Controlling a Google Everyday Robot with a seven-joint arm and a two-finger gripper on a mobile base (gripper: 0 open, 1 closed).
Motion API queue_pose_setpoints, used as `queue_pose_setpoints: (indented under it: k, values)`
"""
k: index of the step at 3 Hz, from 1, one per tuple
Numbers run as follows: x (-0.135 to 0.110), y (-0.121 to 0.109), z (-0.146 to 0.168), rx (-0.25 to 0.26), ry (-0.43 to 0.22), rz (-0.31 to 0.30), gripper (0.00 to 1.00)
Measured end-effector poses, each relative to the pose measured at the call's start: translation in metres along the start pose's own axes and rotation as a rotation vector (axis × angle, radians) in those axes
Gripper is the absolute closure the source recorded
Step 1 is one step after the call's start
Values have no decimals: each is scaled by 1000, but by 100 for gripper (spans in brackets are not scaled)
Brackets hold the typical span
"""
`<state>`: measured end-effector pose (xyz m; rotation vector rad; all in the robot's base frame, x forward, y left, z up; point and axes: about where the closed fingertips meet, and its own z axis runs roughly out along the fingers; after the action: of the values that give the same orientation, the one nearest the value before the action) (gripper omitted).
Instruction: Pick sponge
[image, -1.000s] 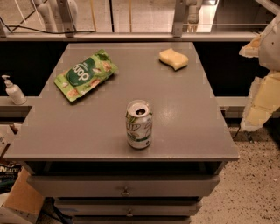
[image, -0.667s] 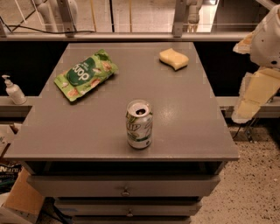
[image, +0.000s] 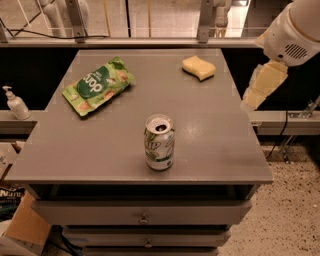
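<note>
Gripper (image: 252, 99): hung just outside the table's right edge, pale yellow, slanting down and in toward the tabletop, apart from everything on it.
Gripper state: could not be told; the view did not show whether it was spread or pressed together.
Arm (image: 295, 30): white and rounded, above and to the right of the gripper, coming in from the top right corner of the view.
Sponge (image: 199, 67): up and to the left of the gripper in the view, near it but clearly apart; lay flat on the table's far right part, pale yellow with wavy sides, touching nothing else.
Can (image: 159, 142): down and to the left of the gripper, well apart; stood upright near the table's front edge, top opened, green and white.
Pouch (image: 98, 85): far to the left of the gripper, across the tabletop from it; lay flat and at an angle on the far left part, green.
Table (image: 215, 130): grey, flat top, directly left of the gripper; its right edge ran just beside the gripper's tip.
Drawers (image: 142, 212): below the tabletop, lower left of the gripper, each with a small knob.
Bottle (image: 15, 102): a pump bottle, past the table's left side, the farthest thing from the gripper; stood upright on a ledge.
Floor (image: 295, 215): speckled, below the gripper.
</note>
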<state>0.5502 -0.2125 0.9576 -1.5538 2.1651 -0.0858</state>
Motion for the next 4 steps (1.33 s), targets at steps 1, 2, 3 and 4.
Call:
queue_pose_setpoints:
  k: [1,2,3,4]
  values:
    - [-4,-35,22,26,-45,92,0]
    - [-8,-66,51,28,-86,193,0]
    - [-15,-93,83,16,-137,282,0]
    - [-21,-115,113,-5,-187,344,0]
